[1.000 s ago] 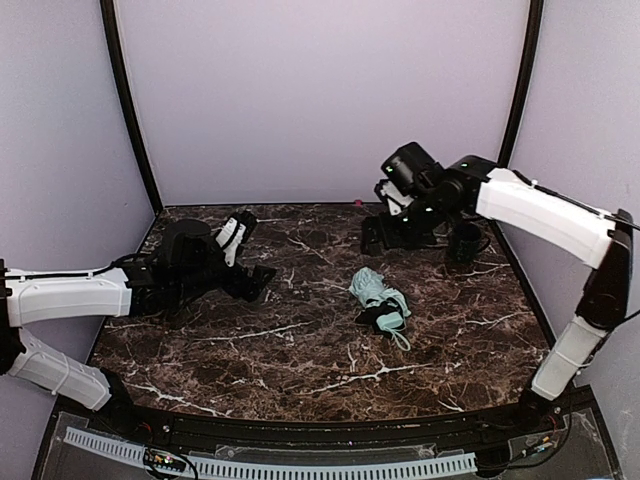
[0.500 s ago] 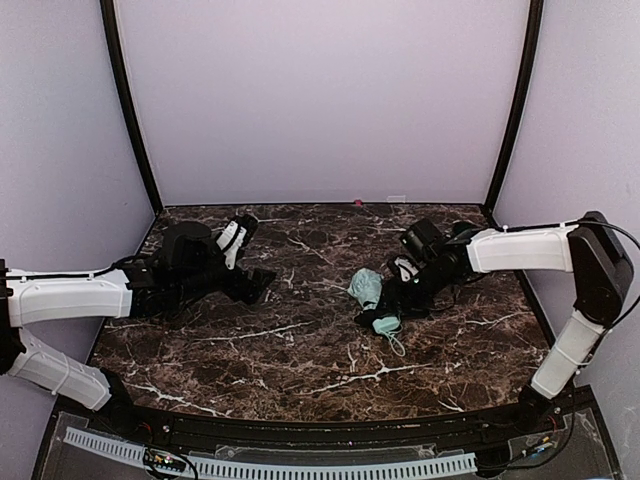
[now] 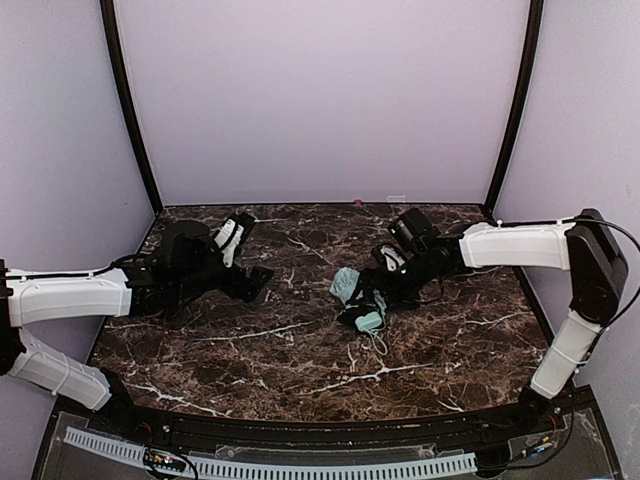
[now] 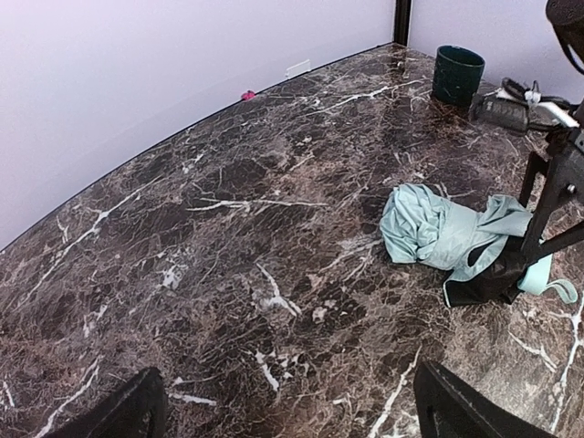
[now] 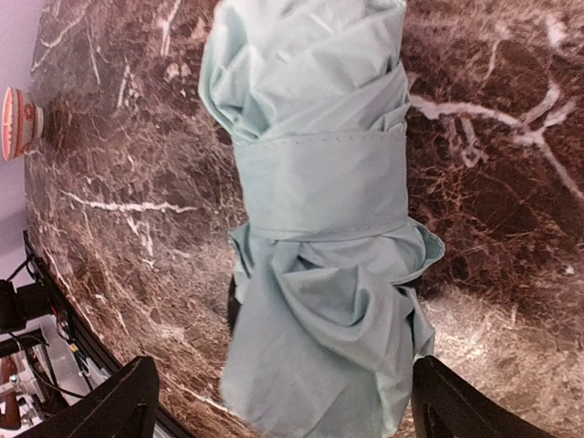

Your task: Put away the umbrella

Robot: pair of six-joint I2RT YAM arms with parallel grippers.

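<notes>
The umbrella (image 3: 357,297) lies folded on the marble table, right of centre: pale mint fabric bound by a strap, black lining at its near end, a mint strap loop trailing toward the front. It also shows in the left wrist view (image 4: 443,234) and fills the right wrist view (image 5: 319,228). My right gripper (image 3: 384,289) is low at the umbrella, open, with its fingers on either side of the bundle's end (image 5: 283,411). My left gripper (image 3: 256,281) is open and empty, left of centre, well apart from the umbrella (image 4: 287,415).
A dark green mug (image 4: 456,73) stands at the back right behind my right arm. A small pink object (image 3: 357,203) lies at the foot of the back wall. The table (image 3: 300,350) has purple walls on three sides.
My right arm has come down from the back right to the umbrella, and its open fingers now straddle it. The umbrella has shifted a little to the left. The left arm has not moved.
</notes>
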